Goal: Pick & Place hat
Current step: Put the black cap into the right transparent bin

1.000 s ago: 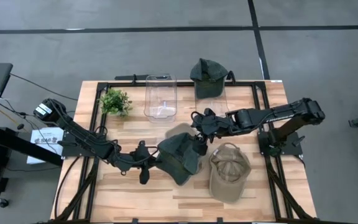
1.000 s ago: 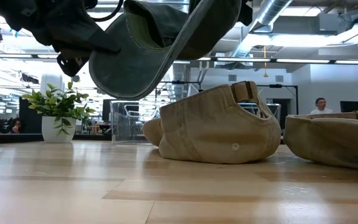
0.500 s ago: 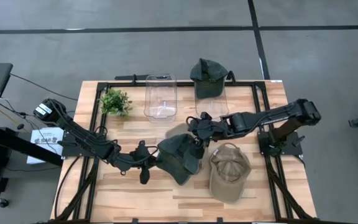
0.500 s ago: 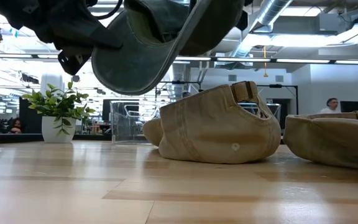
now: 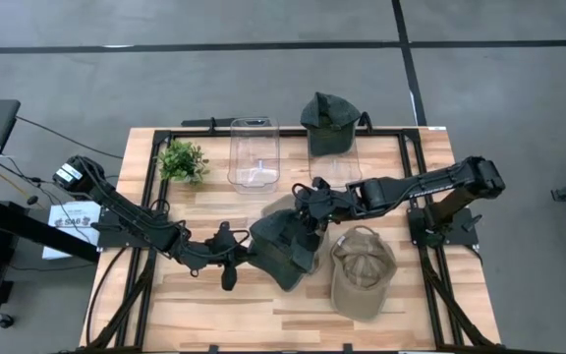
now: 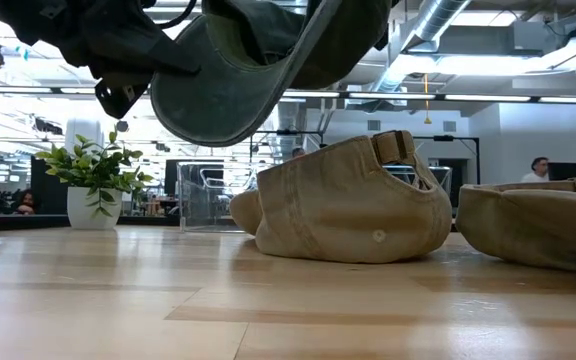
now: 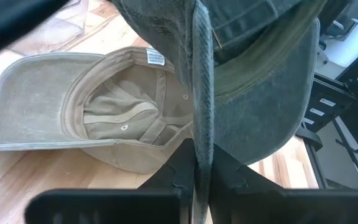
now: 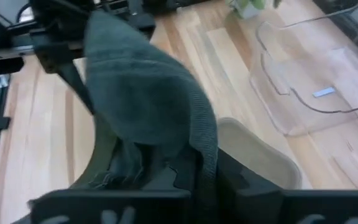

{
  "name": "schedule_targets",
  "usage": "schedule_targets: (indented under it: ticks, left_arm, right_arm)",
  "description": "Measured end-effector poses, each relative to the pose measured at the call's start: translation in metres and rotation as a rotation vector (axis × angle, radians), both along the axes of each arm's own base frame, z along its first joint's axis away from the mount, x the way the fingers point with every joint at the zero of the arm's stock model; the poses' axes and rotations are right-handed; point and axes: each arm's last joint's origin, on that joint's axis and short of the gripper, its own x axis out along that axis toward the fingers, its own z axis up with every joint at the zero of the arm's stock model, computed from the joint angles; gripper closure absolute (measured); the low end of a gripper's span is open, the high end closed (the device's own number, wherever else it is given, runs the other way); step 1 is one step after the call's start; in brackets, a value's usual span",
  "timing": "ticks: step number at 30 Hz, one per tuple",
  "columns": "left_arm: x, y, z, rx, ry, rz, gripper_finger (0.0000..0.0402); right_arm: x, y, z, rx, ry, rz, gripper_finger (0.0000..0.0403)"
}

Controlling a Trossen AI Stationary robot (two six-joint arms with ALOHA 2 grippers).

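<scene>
A dark green hat hangs above the table's middle, held between both arms. In the low view, this hat shows clear of the wood, its brim hanging low. My left gripper is at the hat's left side, shut on the brim. My right gripper is at the hat's far right side, shut on the crown. A tan hat lies on the table just right of them, its open side up in the left wrist view. My left gripper pinches the hat's brim between its two fingers at the brim's edge. It comes nearly level from the table's left. The brim stands on edge in the hold, and the hat is lifted clear of the table. My right gripper pinches a fold of the crown's cloth between its two fingers. It slants down from the table's right and far side. The crown bulges up beyond the fingers, and the hat hangs clear of the table.
A second tan hat lies at the right in the low view. Two clear containers stand at the back, the right one topped by another dark green hat. A potted plant stands at the back left.
My right gripper has moved a little toward the table's left and down onto the dark green hat, and its fingers have closed on the crown. My left gripper has kept its hold in place, and the hat stays lifted.
</scene>
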Motion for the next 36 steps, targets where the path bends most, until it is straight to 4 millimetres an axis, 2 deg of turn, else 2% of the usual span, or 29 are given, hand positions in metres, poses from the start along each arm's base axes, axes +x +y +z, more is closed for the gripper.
schedule_targets:
  ticks: [8, 12, 15, 26, 32, 36]
  left_arm:
    - [0.0, 0.0, 0.001, 0.049, -0.006, -0.006, 0.0324]
    - [0.0, 0.0, 0.001, 0.048, -0.006, -0.006, 0.032]
    - [0.0, 0.0, 0.001, 0.045, -0.007, -0.006, 0.0323]
    - [0.001, 0.0, 0.002, 0.034, -0.015, -0.005, 0.0325]
    - [0.001, 0.0, 0.002, 0.024, -0.019, -0.003, 0.0325]
    - [0.001, 0.0, 0.002, 0.013, -0.02, 0.001, 0.0325]
  right_arm:
    - [0.0, 0.001, 0.004, 0.013, 0.0, 0.022, 0.04]
    - [-0.001, 0.004, 0.016, -0.005, -0.012, 0.048, 0.0401]
    - [-0.005, 0.005, 0.033, -0.015, -0.027, 0.063, 0.0401]
    - [-0.041, -0.013, 0.1, -0.18, -0.036, -0.076, 0.0402]
    - [-0.067, -0.026, 0.121, -0.23, -0.082, -0.14, 0.0402]
    - [-0.082, -0.034, 0.127, -0.252, -0.073, -0.18, 0.0403]
